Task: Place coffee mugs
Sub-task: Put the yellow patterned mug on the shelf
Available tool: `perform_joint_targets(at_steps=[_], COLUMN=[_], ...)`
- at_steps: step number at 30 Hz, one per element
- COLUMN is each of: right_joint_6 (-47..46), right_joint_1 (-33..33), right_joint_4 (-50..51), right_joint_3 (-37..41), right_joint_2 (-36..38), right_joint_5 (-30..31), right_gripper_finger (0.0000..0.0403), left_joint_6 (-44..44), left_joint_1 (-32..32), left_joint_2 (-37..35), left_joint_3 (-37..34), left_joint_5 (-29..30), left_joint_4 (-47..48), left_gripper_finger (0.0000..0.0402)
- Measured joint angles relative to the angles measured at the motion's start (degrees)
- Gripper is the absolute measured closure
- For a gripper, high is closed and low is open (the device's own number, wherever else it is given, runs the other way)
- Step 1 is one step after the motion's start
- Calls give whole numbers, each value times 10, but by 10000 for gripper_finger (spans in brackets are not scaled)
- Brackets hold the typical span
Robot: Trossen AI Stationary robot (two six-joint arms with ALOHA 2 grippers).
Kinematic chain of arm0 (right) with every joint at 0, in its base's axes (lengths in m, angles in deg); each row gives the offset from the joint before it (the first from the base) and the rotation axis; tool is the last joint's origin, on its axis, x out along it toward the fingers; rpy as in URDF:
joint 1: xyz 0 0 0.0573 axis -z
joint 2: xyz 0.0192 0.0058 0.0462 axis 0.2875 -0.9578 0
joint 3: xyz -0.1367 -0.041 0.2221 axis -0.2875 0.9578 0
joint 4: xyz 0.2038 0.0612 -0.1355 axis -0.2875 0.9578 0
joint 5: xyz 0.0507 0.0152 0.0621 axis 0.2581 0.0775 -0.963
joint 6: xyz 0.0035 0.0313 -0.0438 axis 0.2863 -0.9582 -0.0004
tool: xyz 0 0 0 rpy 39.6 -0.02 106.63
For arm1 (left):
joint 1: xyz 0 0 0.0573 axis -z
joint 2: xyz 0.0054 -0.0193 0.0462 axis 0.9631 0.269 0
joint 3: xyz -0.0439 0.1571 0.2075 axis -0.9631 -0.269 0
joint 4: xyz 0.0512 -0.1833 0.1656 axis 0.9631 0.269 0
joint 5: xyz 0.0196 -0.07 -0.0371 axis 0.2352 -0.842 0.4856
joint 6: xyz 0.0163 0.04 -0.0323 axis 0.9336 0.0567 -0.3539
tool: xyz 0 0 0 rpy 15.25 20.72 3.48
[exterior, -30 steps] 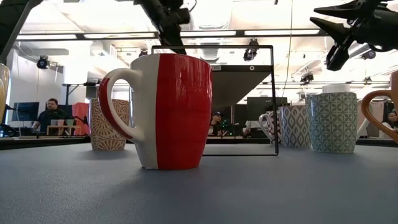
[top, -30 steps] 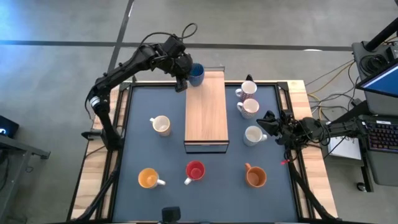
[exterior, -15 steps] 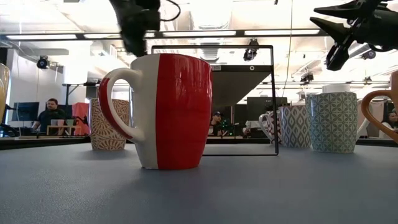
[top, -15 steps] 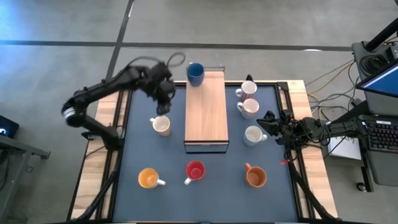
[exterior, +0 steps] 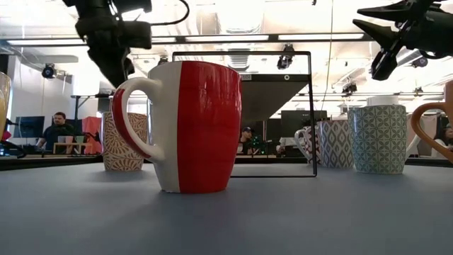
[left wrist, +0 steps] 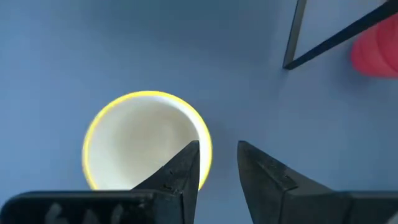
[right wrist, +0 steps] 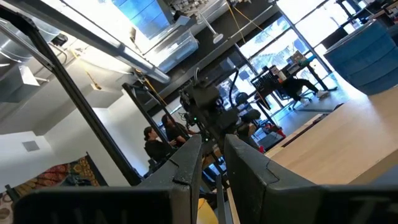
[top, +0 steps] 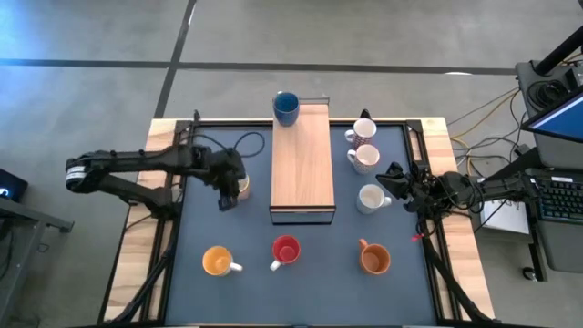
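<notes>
A cream mug (top: 242, 184) stands upright on the blue mat left of the wood board (top: 303, 164). My left gripper (top: 225, 197) hangs over it, pointing steeply down, open with a narrow gap. In the left wrist view, one finger (left wrist: 186, 165) overlaps the mug's rim (left wrist: 146, 140) and the other stands outside it. The low view shows the gripper (exterior: 113, 71) well above that patterned mug (exterior: 126, 142). A blue mug (top: 286, 107) stands on the board's far end. My right gripper (top: 390, 178) waits raised at the right edge, slightly open and holding nothing.
Three white mugs (top: 364, 132), (top: 364, 157), (top: 372, 198) stand right of the board. Along the near side are a yellow-orange mug (top: 217, 262), a red mug (top: 286, 251) and a brown-orange mug (top: 374, 260). Bare mat lies around the cream mug.
My left gripper has swung from beside the blue mug at the board's far end toward the near left and gone down, ending over the cream mug. The blue mug has stayed on the board. The right arm has kept still.
</notes>
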Motion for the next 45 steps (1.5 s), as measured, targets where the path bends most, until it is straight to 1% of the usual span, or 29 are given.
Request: perform_joint_targets(at_steps=[6, 9, 16, 20, 22, 26, 28, 31, 35, 37, 42, 45], right_joint_6=[0, 0, 0, 0, 0, 0, 0, 0, 0, 0, 0, 0], right_joint_1=[0, 0, 0, 0, 0, 0, 0, 0, 0, 0, 0, 0], right_joint_4=[0, 0, 0, 0, 0, 0, 0, 0, 0, 0, 0, 0], right_joint_3=[0, 0, 0, 0, 0, 0, 0, 0, 0, 0, 0, 0], right_joint_2=[0, 0, 0, 0, 0, 0, 0, 0, 0, 0, 0, 0], right_joint_5=[0, 0, 0, 0, 0, 0, 0, 0, 0, 0, 0, 0], right_gripper_finger=[342, 342, 342, 342, 342, 342, 342, 342, 342, 342, 342, 342], left_joint_6=[-6, 2, 11, 11, 12, 12, 1, -1, -1, 5, 25, 41], left_joint_1=[8, 7, 7, 8, 8, 8, 8, 8, 8, 8, 8, 8], left_joint_2=[16, 31, 73, 93, 97, 97, 96, 96, 96, 96, 95, 95], left_joint_3=[-23, -24, -24, -24, -24, -20, -13, 8, 53, 84, 169, 215], left_joint_5=[19, 51, 58, 56, 51, 37, 30, 27, 26, 29, 57, 71], left_joint_4=[-9, -10, -13, -15, -15, -13, -12, -8, 15, 30, 72, 77], left_gripper_finger=[279, 267, 265, 290, 316, 385, 390, 389, 394, 394, 394, 394])
